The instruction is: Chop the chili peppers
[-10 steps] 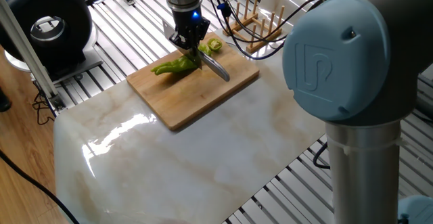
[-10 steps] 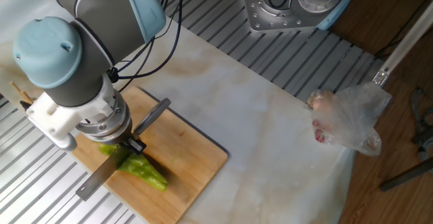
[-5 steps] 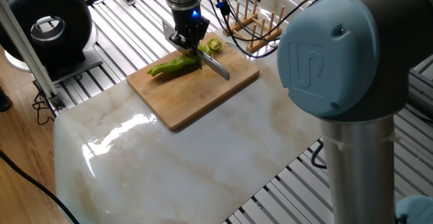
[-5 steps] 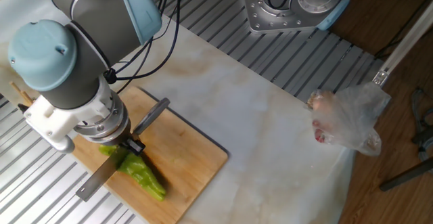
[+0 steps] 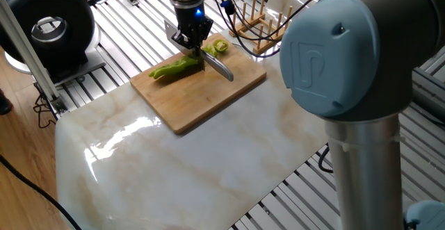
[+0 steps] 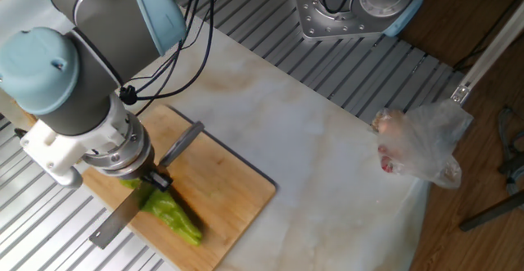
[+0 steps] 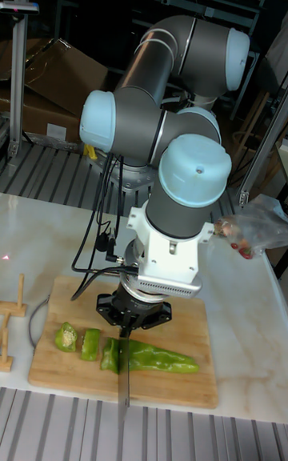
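— What's the setting?

— A pale marble slab (image 5: 174, 160) lies on a slatted metal table (image 5: 139, 35). A wooden board (image 5: 201, 94) sits at one end of it, a wooden rack (image 5: 261, 25) behind that, and a plastic bag (image 6: 422, 144) at the slab's far side.

— And the gripper?

— The gripper (image 7: 132, 325) points straight down over the board, its fingers clamped on the handle of a knife (image 5: 219, 68). The blade lies across the pepper (image 7: 156, 358).

— Where is the pepper?

— On the board, tapered tip pointing away from two cut pieces (image 7: 80, 341) just beside its stem end.
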